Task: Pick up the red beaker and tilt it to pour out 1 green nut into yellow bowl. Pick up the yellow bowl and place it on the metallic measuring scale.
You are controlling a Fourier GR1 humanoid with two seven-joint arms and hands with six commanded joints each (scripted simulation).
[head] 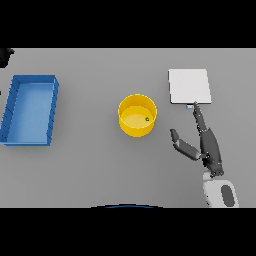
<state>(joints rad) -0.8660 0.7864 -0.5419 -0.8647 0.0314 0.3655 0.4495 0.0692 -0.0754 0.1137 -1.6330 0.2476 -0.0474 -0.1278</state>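
Observation:
A yellow bowl (137, 115) stands upright at the middle of the table, and one small green nut (147, 119) lies inside it near its right wall. The metallic measuring scale (189, 86), a flat pale square plate, lies to the bowl's upper right. My right hand (210, 146) is open to the right of the bowl and apart from it, its straight fingers reaching up to the scale's near edge, its thumb spread toward the bowl. No red beaker is in view. My left hand is partly in view at the upper left edge.
A blue rectangular bin (30, 110) sits at the left side of the table. Part of my left hand pokes in at the far left edge.

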